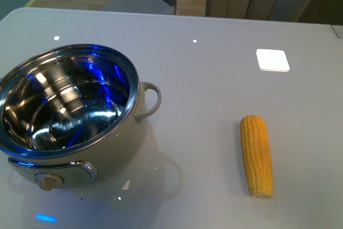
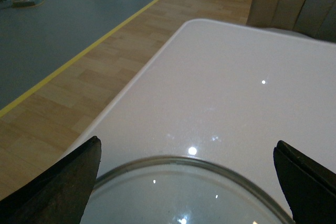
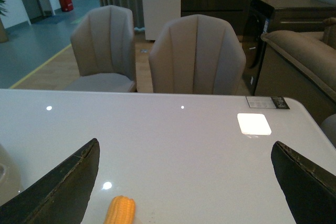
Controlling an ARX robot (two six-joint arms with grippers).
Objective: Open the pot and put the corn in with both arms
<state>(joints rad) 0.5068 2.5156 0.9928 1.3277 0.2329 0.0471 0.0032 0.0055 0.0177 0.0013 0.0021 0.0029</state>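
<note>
The cream-white pot (image 1: 124, 142) stands uncovered at the table's near left, its steel inside bare, loop handle (image 1: 151, 100) pointing right and dial (image 1: 47, 181) facing me. The yellow corn (image 1: 256, 154) lies lengthwise on the table's right side. Neither arm shows in the front view. In the left wrist view my left gripper (image 2: 187, 141) is open above the pot's glass lid (image 2: 178, 195), which lies flat on the table with its knob out of view. In the right wrist view my right gripper (image 3: 185, 142) is open with the corn's tip (image 3: 121, 211) low between the fingers, nearer one side.
A bright white square patch (image 1: 272, 60) shows on the table at the far right. Beige chairs (image 3: 197, 56) stand along the far edge. The table's rounded corner (image 2: 186, 23) and side edge border a wooden floor (image 2: 68, 103).
</note>
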